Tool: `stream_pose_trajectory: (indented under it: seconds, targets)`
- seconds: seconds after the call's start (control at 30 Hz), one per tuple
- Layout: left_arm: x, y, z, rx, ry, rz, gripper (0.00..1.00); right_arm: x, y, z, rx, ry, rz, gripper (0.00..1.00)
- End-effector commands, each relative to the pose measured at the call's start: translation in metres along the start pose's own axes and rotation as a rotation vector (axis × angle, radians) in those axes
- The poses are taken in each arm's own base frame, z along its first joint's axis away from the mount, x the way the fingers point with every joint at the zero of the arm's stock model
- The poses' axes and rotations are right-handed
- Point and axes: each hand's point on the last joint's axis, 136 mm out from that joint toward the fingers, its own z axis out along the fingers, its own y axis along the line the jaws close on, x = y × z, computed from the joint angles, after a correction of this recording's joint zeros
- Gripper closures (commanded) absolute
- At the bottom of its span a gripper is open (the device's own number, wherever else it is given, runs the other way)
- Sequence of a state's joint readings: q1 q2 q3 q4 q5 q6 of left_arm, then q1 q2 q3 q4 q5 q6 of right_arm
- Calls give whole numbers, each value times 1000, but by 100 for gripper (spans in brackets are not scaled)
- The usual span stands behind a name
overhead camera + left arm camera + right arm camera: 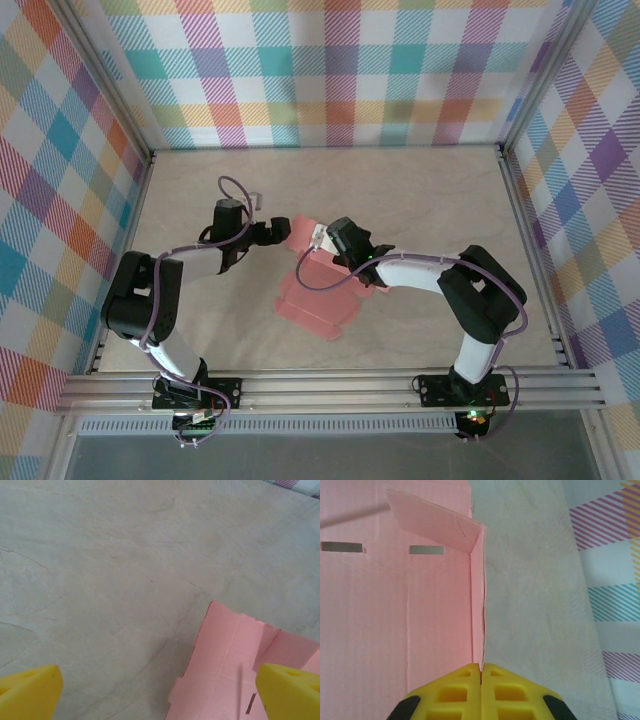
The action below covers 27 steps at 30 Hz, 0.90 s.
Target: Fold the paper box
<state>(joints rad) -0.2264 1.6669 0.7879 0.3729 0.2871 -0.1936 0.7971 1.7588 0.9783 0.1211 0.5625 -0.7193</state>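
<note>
Plaid-patterned walls (340, 70) close in the pale marbled bench (430, 190) on three sides. The salmon-pink die-cut card paper box (312, 300) lies mid-frame, partly folded. The right pincer (481, 672) is clamped together on its upright side wall. The left pincer (160, 692), spread wide, hovers at its upper-left corner. Bare bench stretches above.

Salmon-pink paper box (318, 300), partly folded die-cut card, mid-worktop, one side wall upright, slots in base panel
</note>
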Motion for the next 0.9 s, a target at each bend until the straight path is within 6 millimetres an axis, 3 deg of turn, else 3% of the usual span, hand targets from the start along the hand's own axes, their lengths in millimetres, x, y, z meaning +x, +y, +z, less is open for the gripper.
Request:
stream_pose_trajectory:
  seconds: [0.0, 0.17, 0.3, 0.57, 0.87]
  targets:
    - [-6, 9, 6, -17, -13, -17, 4, -2, 11, 0, -66, -4, 37, 100]
    - [-7, 13, 23, 11, -9, -132, 8, -2, 8, -4, -51, -17, 41, 100]
    - [-13, 31, 26, -62, -10, -186, 13, -1, 7, -7, -48, -23, 48, 100]
    - [6, 61, 40, -124, 72, -243, 23, -7, -4, -11, 9, -66, 53, 100]
    - [7, 61, 47, -106, 97, -258, 25, -17, -20, -20, 212, -110, -72, 100]
